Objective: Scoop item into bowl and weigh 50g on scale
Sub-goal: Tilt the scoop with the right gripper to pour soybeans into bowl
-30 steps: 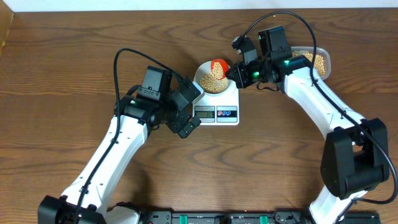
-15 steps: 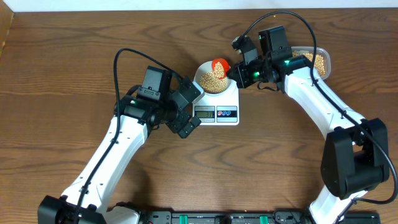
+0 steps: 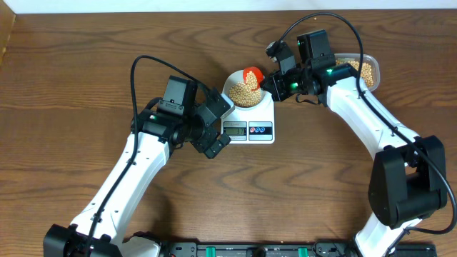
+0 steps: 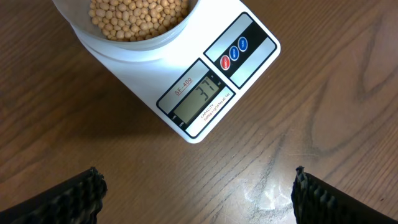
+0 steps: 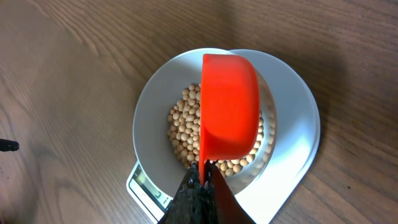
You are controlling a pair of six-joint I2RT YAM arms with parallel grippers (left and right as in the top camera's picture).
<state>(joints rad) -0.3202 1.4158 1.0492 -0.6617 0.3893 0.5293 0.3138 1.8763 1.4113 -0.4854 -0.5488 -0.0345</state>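
Note:
The pale bowl point(image 3: 243, 91) stands on the white scale point(image 3: 265, 114) and holds tan beans point(image 3: 245, 93). My right gripper point(image 3: 270, 84) is shut on the handle of a red scoop point(image 3: 251, 75), which is tilted over the bowl with beans still in it. From the right wrist, the red scoop point(image 5: 229, 106) covers part of the beans point(image 5: 183, 127) in the bowl point(image 5: 152, 118), with my right gripper point(image 5: 204, 180) clamped on its handle. My left gripper point(image 4: 196, 190) stands open over bare wood just in front of the scale point(image 4: 205, 93), whose display point(image 4: 198, 99) is lit.
A clear plastic tub point(image 3: 363, 70) with more beans sits at the back right, behind the right arm. The table's wood point(image 3: 86, 64) stretches left of the scale.

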